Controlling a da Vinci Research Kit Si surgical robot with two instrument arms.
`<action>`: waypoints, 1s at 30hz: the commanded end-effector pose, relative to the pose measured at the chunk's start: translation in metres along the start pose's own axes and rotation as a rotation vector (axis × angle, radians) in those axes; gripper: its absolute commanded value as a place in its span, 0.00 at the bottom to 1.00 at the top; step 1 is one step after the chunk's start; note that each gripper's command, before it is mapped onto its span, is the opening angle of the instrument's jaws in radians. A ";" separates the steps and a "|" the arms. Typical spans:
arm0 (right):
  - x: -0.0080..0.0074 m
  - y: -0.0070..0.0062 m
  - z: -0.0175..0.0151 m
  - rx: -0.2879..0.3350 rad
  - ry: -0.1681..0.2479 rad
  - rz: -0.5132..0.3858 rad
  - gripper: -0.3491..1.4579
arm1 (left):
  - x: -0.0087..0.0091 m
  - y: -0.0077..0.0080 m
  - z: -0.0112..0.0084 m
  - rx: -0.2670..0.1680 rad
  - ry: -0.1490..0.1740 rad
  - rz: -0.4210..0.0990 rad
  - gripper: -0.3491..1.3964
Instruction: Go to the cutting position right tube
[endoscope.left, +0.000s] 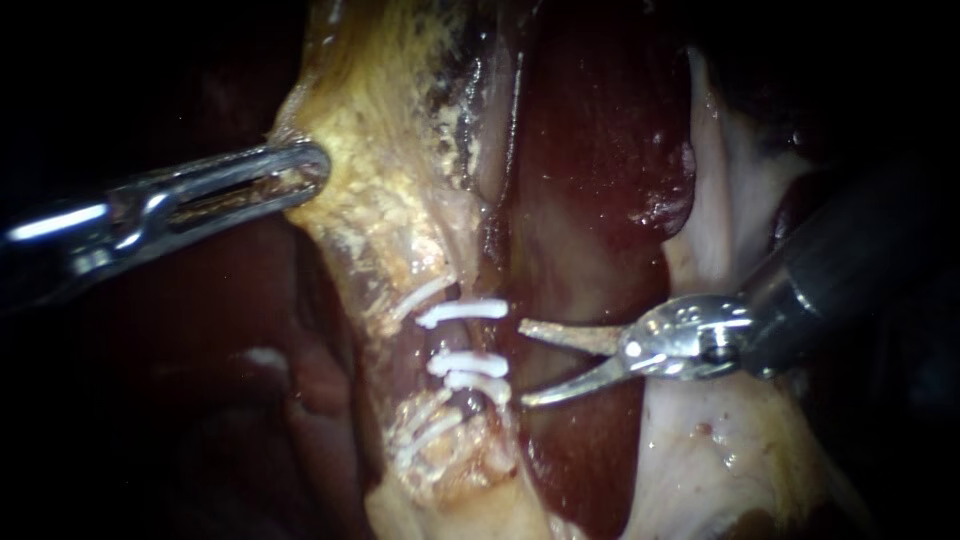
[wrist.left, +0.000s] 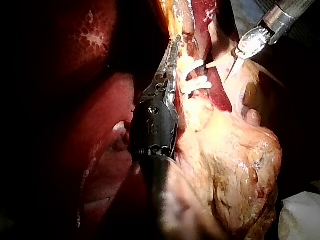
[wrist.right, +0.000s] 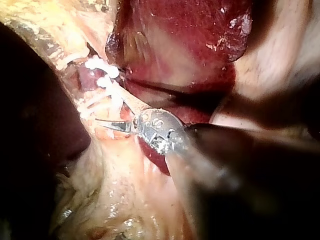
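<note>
Two tubes run side by side below the yellowish gallbladder (endoscope.left: 380, 170). The right tube (endoscope.left: 466, 338) carries white clips (endoscope.left: 462, 312) above and two more (endoscope.left: 470, 372) below. My right instrument (endoscope.left: 523, 365) comes in from the right with its curved blades open. Their tips sit just right of the tube, level with the gap between the upper and lower clips, not touching it. In the right wrist view the blades (wrist.right: 107, 123) point at tissue just below the clips (wrist.right: 100, 67). My left instrument (endoscope.left: 305, 170) is shut on the gallbladder's edge, and shows again in the left wrist view (wrist.left: 172, 55).
Dark red liver (endoscope.left: 600, 130) lies behind and to the right of the tubes. Pale fatty tissue (endoscope.left: 720, 450) lies under my right instrument's wrist. The left tube (endoscope.left: 425, 360) also bears white clips (endoscope.left: 425, 432). A bulging yellowish mass (wrist.left: 235, 165) lies beside my left instrument's shaft.
</note>
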 end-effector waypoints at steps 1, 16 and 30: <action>0.0000 0.0002 0.0002 0.003 -0.002 0.010 0.98 | -0.0001 -0.0003 -0.0002 -0.002 -0.005 0.002 0.00; 0.0000 0.0020 0.0023 0.002 0.000 0.099 0.98 | -0.0001 -0.0009 -0.0005 -0.006 -0.007 0.002 0.00; 0.0005 0.0035 0.0060 0.016 -0.020 0.108 0.98 | -0.0001 -0.0011 -0.0006 -0.008 -0.007 0.002 0.00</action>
